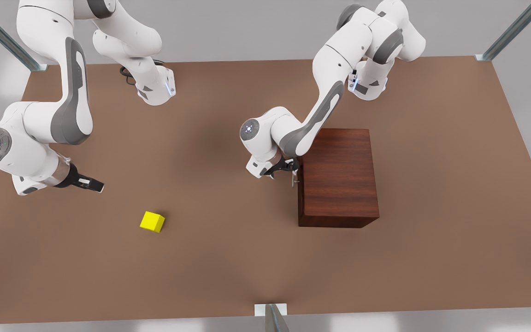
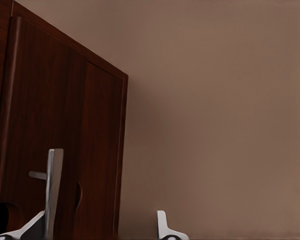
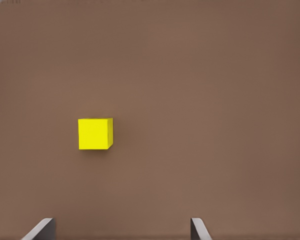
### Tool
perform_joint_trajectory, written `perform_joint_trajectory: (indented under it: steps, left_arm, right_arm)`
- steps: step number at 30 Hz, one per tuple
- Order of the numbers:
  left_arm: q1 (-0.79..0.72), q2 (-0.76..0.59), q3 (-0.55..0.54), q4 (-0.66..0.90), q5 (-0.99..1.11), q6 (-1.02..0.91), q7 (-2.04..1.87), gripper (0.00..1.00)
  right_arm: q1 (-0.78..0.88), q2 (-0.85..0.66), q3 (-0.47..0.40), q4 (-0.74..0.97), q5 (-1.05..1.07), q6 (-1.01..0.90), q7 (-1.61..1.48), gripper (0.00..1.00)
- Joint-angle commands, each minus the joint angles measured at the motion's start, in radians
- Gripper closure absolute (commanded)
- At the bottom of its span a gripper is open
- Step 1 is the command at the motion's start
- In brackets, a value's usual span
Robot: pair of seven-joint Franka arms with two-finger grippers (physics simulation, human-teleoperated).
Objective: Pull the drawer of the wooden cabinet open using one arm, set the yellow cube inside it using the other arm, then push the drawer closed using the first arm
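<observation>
Straddling the handle (image 2: 54, 192) with spread fingers (image 2: 162, 226), left gripper (image 1: 288, 169) meets drawer (image 2: 60, 145); right gripper (image 1: 91, 184), spread, hovers apart from yellow cube (image 1: 152, 222).

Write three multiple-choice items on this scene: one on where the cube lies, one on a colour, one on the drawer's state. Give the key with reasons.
1. Where is the yellow cube?
A. on the cabinet top
B. on the bare table, on the front view's left
C. inside the drawer

2. What colour is the handle on the drawer?
A. silver
B. black
C. yellow

3. What state is the drawer in?
A. pulled fully out
B. removed
C. closed, flush with the wooden cabinet

Key: B, the cube rests on the table, apart from the open right gripper. A, the bar is silver, between the open left gripper fingers. C, no tray juts from the cabinet front.
</observation>
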Motion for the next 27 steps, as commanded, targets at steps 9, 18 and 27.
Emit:
perform_joint_trajectory:
  steps: [9, 18, 27]
  left_arm:
    - [-0.01, 0.02, -0.007, 0.024, -0.016, 0.032, -0.068, 0.0]
    - [-0.04, 0.023, -0.005, 0.029, 0.013, 0.032, -0.059, 0.0]
    - [-0.056, 0.048, -0.005, 0.07, 0.019, 0.016, -0.064, 0.0]
  right_arm:
    - [0.0, -0.001, 0.0, 0.001, 0.001, -0.001, 0.025, 0.0]
    - [0.0, -0.001, 0.0, 0.004, 0.001, -0.001, 0.027, 0.0]
    - [0.0, -0.001, 0.0, 0.004, 0.001, -0.001, 0.027, 0.0]
